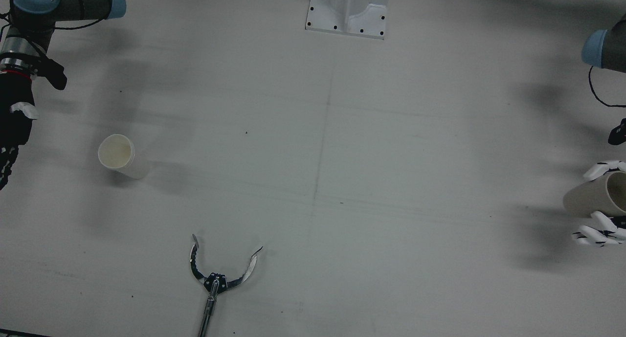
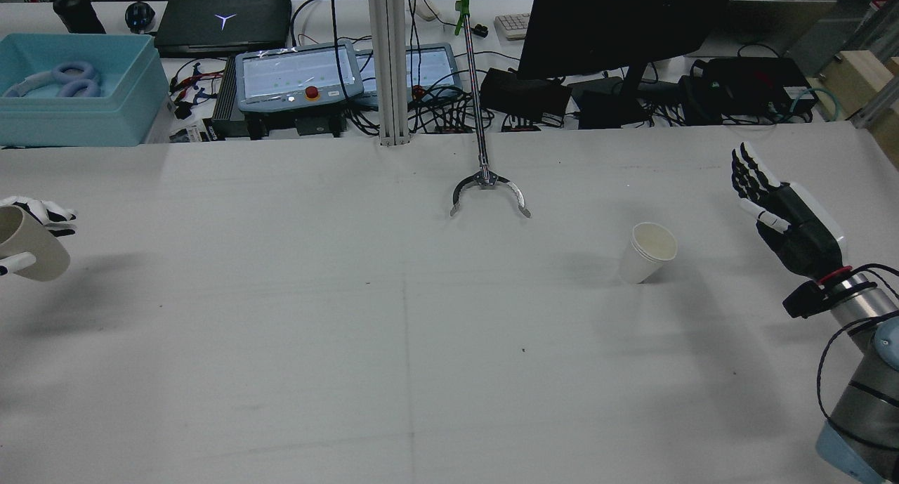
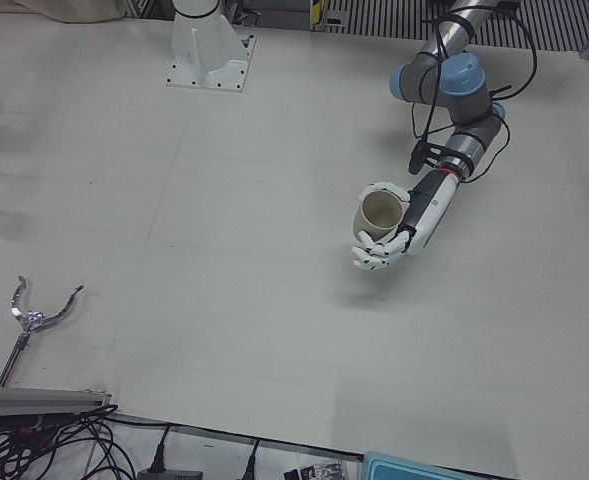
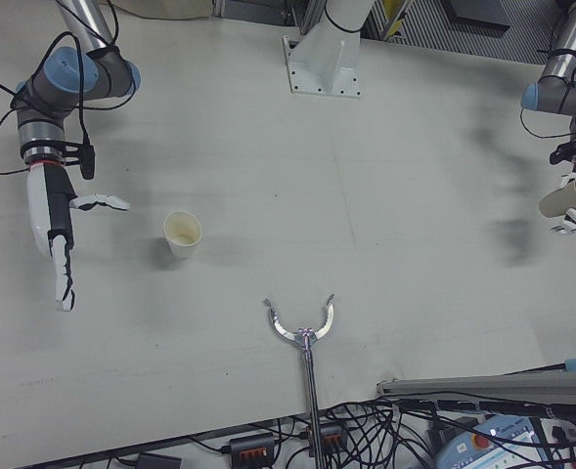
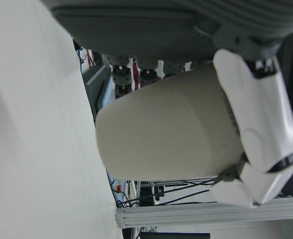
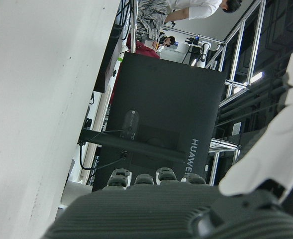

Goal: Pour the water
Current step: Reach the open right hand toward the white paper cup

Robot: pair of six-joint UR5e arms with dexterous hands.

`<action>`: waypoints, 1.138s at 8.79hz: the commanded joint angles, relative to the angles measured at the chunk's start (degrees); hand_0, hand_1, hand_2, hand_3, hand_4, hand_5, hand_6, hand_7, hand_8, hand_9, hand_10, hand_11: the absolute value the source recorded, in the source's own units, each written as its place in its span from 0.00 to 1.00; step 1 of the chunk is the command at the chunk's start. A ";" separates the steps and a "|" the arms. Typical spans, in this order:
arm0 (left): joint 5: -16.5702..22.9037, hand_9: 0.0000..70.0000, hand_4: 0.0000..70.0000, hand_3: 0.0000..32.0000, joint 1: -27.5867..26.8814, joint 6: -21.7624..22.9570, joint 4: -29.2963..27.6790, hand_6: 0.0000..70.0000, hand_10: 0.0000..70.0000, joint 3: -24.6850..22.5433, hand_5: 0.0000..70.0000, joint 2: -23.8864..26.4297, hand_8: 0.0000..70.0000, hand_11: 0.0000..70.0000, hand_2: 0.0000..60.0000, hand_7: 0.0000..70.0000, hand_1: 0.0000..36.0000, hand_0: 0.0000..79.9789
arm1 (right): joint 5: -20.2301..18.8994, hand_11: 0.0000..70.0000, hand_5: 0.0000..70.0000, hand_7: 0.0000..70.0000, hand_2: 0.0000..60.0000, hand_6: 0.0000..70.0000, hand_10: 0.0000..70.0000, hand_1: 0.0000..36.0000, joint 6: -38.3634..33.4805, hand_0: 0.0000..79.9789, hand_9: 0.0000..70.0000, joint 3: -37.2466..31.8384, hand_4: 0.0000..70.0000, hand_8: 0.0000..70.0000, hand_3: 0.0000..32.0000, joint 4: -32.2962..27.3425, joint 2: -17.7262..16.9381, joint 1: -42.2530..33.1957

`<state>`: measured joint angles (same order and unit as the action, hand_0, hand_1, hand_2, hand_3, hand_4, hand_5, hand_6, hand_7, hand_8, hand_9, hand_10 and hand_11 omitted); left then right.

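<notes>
Matte white table (image 2: 421,329): left hand (image 3: 394,235) fingers wrap tapered beige cup (image 3: 377,214); right hand (image 2: 783,217) fingers splayed flat.

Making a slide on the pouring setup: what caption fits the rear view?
Left hand holds a beige cup aloft; right hand open near the white paper cup.

From my seat I can read only one word: "HUAWEI", in pale letters on the back of the black flat monitor (image 6: 171,129) in the right hand view. The black laptop lid (image 2: 223,22) beyond the counter's far edge bears a Y-shaped emblem.
</notes>
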<state>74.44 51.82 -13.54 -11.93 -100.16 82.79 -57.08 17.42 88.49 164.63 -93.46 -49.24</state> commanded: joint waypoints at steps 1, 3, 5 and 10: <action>0.00 0.40 0.36 0.00 0.03 -0.08 0.06 0.35 0.26 0.14 0.74 0.01 0.26 0.39 0.91 0.55 0.60 0.58 | -3.92 0.00 0.00 0.00 0.36 0.00 0.00 0.32 4.37 0.36 0.00 3.09 0.00 0.00 0.00 2.27 -1.73 2.73; 0.00 0.39 0.35 0.00 0.21 0.01 0.06 0.34 0.25 -0.04 0.71 -0.34 0.25 0.38 0.91 0.54 0.60 0.58 | -3.74 0.00 0.00 0.00 0.36 0.00 0.00 0.37 8.68 0.43 0.00 3.53 0.00 0.00 0.00 2.27 -1.55 3.80; 0.00 0.39 0.34 0.00 0.12 0.01 0.06 0.33 0.25 0.05 0.69 -0.96 0.24 0.38 0.89 0.52 0.58 0.58 | -3.74 0.00 0.00 0.00 0.37 0.00 0.00 0.37 11.05 0.44 0.00 3.53 0.00 0.00 0.00 2.27 -1.37 4.67; 0.00 0.38 0.34 0.00 0.12 0.10 -1.25 0.32 0.25 0.66 0.67 -1.57 0.24 0.38 0.88 0.51 0.56 0.57 | -0.08 0.00 0.00 0.00 0.38 0.00 0.00 0.36 14.48 0.42 0.00 1.07 0.00 0.00 0.00 2.45 4.51 8.62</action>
<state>74.44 51.94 -13.54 -12.20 -99.88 81.72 -60.25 30.63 90.49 166.99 -92.24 -42.83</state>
